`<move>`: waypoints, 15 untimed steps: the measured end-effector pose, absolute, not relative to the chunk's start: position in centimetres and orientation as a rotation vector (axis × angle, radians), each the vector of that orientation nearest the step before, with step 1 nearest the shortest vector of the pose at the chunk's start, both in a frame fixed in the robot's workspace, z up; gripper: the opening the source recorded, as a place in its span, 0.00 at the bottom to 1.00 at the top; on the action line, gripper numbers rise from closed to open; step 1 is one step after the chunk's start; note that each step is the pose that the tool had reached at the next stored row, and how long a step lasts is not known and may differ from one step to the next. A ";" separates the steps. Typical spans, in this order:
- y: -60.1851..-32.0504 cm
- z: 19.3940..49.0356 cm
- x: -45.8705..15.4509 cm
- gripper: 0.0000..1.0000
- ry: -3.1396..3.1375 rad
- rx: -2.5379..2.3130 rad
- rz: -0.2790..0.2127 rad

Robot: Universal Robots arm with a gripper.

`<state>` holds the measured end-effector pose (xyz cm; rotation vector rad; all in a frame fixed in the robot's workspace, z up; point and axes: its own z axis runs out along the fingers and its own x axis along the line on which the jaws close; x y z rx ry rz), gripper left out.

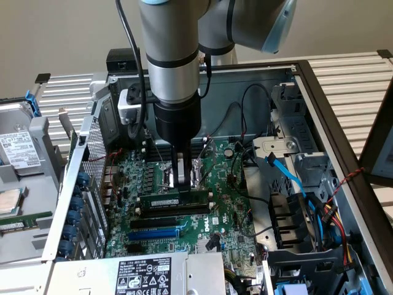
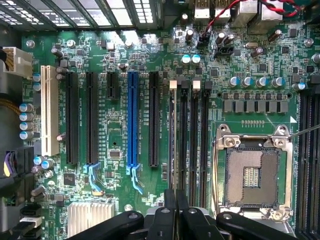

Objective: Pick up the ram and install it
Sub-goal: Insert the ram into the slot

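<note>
My gripper (image 1: 183, 179) hangs straight down from the arm over the green motherboard (image 1: 233, 215) inside the open computer case. Its fingers are shut on the top edge of the ram (image 1: 174, 198), a thin green stick with a pale label. The ram stands on edge along one of the long black memory slots beside the processor socket (image 2: 252, 175). In the wrist view the gripper (image 2: 175, 212) is pinched narrow, and the ram (image 2: 173, 150) runs edge-on away from it along the outermost memory slot. Whether the ram is fully seated I cannot tell.
Black and blue expansion slots (image 2: 132, 120) lie beside the memory slots. Cables and a blue data lead (image 1: 288, 178) crowd the drive cage on the exterior view's right. A hard drive (image 1: 18, 150) and another green stick (image 1: 24, 221) lie outside the case on the exterior view's left.
</note>
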<state>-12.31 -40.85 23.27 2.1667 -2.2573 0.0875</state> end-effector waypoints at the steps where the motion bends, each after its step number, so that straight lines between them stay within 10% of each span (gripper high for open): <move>1: -40.9 23.3 -12.3 0.13 -2.257 2.167 0.087; 15: -41.3 23.5 -12.3 0.13 -2.259 2.168 0.084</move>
